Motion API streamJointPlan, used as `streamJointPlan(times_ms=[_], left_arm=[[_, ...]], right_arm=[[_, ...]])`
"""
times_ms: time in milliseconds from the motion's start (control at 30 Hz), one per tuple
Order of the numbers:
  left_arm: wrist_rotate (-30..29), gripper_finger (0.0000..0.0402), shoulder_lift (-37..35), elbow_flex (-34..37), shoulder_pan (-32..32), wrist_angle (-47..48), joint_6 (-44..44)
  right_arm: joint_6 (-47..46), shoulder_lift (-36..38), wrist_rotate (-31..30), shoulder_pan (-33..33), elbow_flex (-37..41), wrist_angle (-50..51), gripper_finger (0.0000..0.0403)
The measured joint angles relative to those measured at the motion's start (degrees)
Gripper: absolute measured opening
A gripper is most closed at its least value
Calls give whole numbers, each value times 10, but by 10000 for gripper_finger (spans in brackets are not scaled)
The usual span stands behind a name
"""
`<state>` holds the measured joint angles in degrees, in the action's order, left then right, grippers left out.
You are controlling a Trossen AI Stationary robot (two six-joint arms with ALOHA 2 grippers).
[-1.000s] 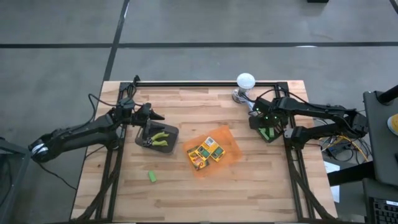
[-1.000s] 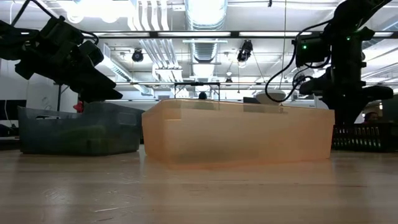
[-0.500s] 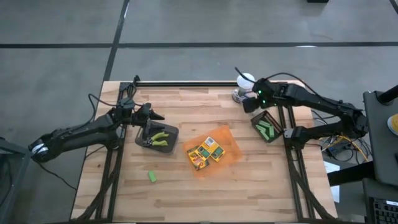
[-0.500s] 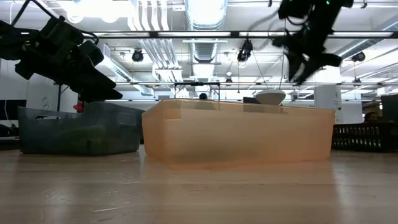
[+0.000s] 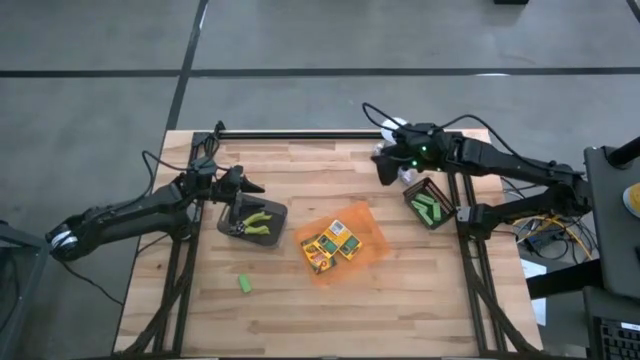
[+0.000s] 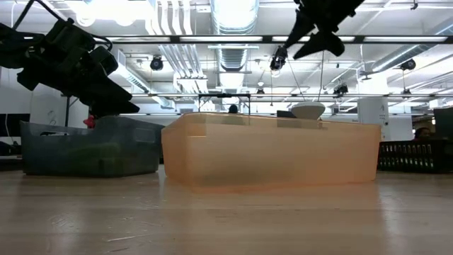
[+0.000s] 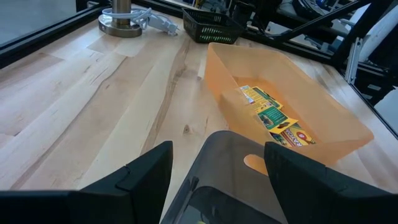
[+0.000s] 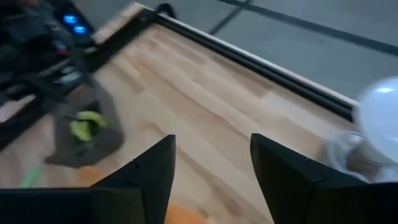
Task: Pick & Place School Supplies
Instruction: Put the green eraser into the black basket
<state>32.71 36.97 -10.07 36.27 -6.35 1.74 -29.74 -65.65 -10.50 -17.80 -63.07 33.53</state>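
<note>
Yellow-and-green crayon boxes (image 5: pixel 330 245) lie in the orange tray (image 5: pixel 372 238) at mid-table. One yellow- and green-handled plier-like tool lies in a dark grey tray (image 5: pixel 228 222). My left gripper (image 5: pixel 246 187) hangs open just above that tray's far edge; the tray's rim (image 7: pixel 230 155) shows between its fingers. Green stubby pieces (image 5: pixel 428 208) lie in a black basket (image 5: pixel 414 190) at the right, and one more (image 5: pixel 243 284) lies on the bare wood near the front left. My right gripper (image 5: pixel 383 166) is open and empty, high over the far right of the table.
A white round-headed lamp (image 8: pixel 379 118) with its cable stands at the far edge, right beside my right arm. The black frame rail (image 5: pixel 300 135) runs along the far edge. Bare wood lies between the trays and the near edge (image 5: pixel 330 320).
My right gripper has risen out of the black basket and swung toward the table's far edge and left, tipping from pointing down to slanting forward. The green pieces stay lying in the basket.
</note>
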Motion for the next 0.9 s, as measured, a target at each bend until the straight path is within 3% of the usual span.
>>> streamJointPlan(times_ms=[433, 633, 900], left_arm=[[0, 259, 0, 0, 0, 0, 0], [0, 259, 0, 0, 0, 0, 0], [0, 259, 0, 0, 0, 0, 0]], right_arm=[[47, -1, 37, 20, 14, -25, 208], [198, 8, 73, 46, 7, -104, 208], [302, 93, 82, 91, 14, -145, 206]])
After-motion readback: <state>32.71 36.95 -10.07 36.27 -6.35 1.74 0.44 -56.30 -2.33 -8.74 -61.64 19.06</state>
